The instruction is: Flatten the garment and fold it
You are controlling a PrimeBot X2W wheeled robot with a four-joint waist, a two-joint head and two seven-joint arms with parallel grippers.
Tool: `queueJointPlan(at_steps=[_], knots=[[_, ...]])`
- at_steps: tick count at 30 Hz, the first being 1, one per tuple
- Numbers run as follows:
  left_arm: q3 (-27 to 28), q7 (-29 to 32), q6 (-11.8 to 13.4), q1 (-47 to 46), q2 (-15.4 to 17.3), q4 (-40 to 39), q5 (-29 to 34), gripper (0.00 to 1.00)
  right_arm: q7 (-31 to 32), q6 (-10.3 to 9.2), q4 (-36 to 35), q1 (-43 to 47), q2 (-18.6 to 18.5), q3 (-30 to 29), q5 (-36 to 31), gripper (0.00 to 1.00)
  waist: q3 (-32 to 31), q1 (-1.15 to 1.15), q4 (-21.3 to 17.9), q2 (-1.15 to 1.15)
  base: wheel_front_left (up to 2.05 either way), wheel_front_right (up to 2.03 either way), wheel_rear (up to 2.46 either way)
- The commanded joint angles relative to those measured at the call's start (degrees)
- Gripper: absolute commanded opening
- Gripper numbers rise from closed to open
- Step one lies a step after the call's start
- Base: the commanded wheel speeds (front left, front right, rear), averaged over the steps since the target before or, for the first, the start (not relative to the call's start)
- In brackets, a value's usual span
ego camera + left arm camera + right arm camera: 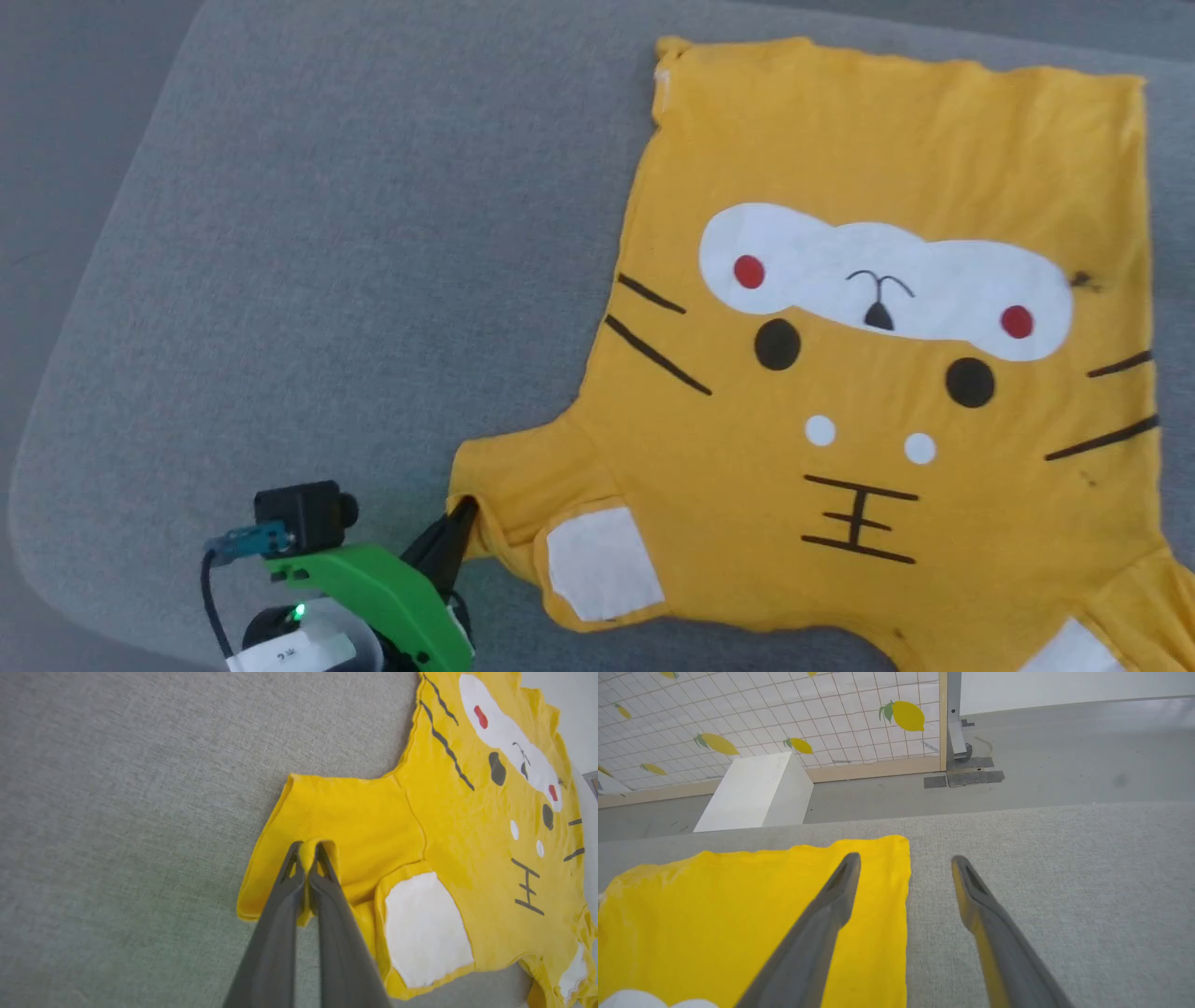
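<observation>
Because the left gripper [307, 851] has its two dark fingers pressed together on a small raised ridge of yellow cloth, the hold is a pinch on the sleeve [345, 812] near its cuff edge. I cannot tell whether it takes one layer or both. Just beside that pinch lies the white patch [425, 928], flat and unwrinkled.

The right gripper [906, 861] stands wide open and holds nothing. One finger hangs over a yellow corner of the cloth, the other over bare grey.

The garment [887, 140] lies spread face up on the grey padded surface [327, 233], the tiger print showing and the body mostly smooth. The hem is towards the far side and the sleeves towards the robot.

It looks thin, light and limp. It should follow whatever point is lifted and sag everywhere else, so a single grip will likely bunch it rather than carry it flat. The textured surface may drag at the cloth, which could help hold a fold line.

Good places to take hold are probably the edges and corners, meaning cuff, shoulder seam and hem corner, where the doubled fabric gives the fingers more to bite.
</observation>
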Motion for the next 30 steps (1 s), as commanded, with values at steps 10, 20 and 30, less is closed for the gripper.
queueJointPlan(at_steps=[10,20,30], knots=[[-3.4,-2.1,-1.3,-3.6,-2.6,-1.6,1.6,0.00,16.7,-0.08,2.1,-12.4,-2.4,-6.9,-11.2,1.00,13.5,0.00,9.5,0.00,0.00,0.00,0.00],[-4.2,-4.2,-2.3,-4.7,-3.9,0.7,1.6,0.00,31.8,-0.08,-4.1,-13.3,-1.1,-9.0,-18.4,0.00,16.3,0.00,9.2,0.00,0.00,0.00,0.00],[-3.3,-4.9,-2.0,-4.7,-3.2,3.0,1.6,0.00,13.1,-0.08,-13.1,-3.6,-2.2,-5.5,-12.2,0.00,10.3,0.00,6.2,0.00,0.00,0.00,0.00]])
